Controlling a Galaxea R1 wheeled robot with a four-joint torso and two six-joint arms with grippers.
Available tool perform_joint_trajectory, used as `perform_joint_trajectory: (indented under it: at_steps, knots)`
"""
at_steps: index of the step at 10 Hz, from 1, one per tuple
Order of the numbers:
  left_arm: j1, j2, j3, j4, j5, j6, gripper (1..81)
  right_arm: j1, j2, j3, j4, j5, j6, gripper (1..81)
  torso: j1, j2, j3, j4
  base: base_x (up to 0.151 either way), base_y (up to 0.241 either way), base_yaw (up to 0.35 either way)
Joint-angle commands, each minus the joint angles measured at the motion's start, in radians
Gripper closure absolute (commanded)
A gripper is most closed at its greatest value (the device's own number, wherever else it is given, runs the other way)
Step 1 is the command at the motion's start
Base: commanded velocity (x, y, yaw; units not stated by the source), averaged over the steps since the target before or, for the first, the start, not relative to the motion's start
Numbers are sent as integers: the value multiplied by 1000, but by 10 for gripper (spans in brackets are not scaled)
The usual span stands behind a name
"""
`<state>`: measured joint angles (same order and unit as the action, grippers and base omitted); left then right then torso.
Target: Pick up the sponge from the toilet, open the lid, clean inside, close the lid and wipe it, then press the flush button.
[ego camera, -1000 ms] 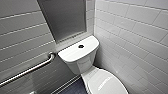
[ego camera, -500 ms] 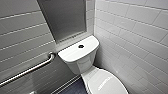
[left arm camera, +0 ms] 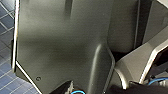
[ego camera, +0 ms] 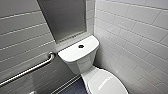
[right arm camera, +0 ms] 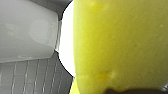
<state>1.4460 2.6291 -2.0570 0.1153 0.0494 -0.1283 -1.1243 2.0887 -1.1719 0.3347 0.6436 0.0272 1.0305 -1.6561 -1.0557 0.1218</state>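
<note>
One white toilet (ego camera: 82, 61) stands in the tiled corner in the head view, the lid (ego camera: 106, 82) down and the flush button (ego camera: 81, 46) centred on the tank top. In the left wrist view, dark robot panels hang over blue floor tiles (left arm camera: 6, 82), and I cannot tell the left tool's state. In the right wrist view, the sponge (right arm camera: 120, 45) is held in the right tool (right arm camera: 132, 91), above the lid.

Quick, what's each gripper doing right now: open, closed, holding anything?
Left gripper: cannot be told.
Right gripper: closed, holding the sponge.
</note>
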Motion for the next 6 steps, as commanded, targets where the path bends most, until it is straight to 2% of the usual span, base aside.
perform_joint_trajectory:
  at_steps: [1,6]
  knots:
    - [12,5,-20,-3,79,6,10,206,-31,37,102,-107,-3,811,0,0,0,0,0,0,0]
    - [20,46,-68,-2,89,6,10,450,72,-67,247,-200,-3,811,0,0,0,0,0,0,0]
